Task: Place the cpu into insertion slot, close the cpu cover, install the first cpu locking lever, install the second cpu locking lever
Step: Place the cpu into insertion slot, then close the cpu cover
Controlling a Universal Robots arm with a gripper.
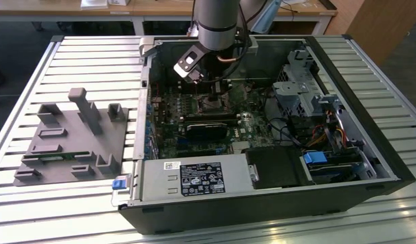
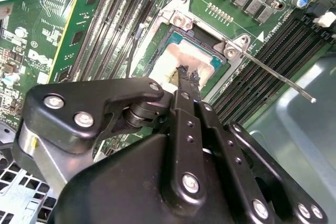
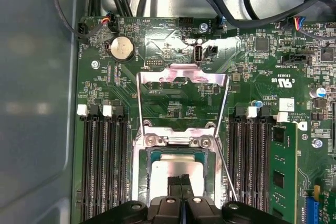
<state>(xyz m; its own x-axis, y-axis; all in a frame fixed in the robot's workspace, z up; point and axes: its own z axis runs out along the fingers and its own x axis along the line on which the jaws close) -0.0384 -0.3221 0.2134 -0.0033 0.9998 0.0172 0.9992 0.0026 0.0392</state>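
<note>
**Closed gripper set down over the seated chip**

The gripper (image 2: 187,73) has its two black fingers pressed together with nothing visible between them. Its tips are down over the middle of the chip (image 2: 176,59); I cannot tell whether they touch it. The chip is a flat square with a pale, dull silver face and a thin green edge. It lies inside the slot (image 3: 140,171), a square socket with a silvery border and two screws along one edge. From that screwed edge the cover (image 3: 181,74), a thin shiny metal frame, stands swung open, and the green board (image 3: 178,111) shows through its window. A thin steel rod (image 2: 278,76) runs out from one corner of the slot. Long black memory rails (image 3: 102,161) flank the slot on both sides.
</note>
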